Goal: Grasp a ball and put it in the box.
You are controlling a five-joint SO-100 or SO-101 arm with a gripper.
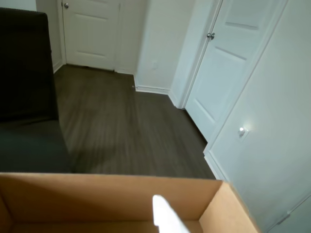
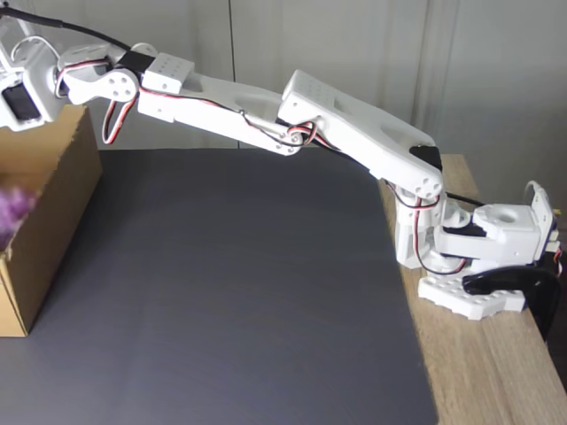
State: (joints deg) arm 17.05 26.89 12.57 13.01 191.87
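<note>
Dark mat bare beside box holding ball.

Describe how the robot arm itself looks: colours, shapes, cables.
The arm is built of white plastic links, blocky and angular, with round joint discs and small screw holes. Thin red, black and white cables loop along the joints. Its base is white with a black clamp. In the wrist view, one white finger tip shows.
</note>
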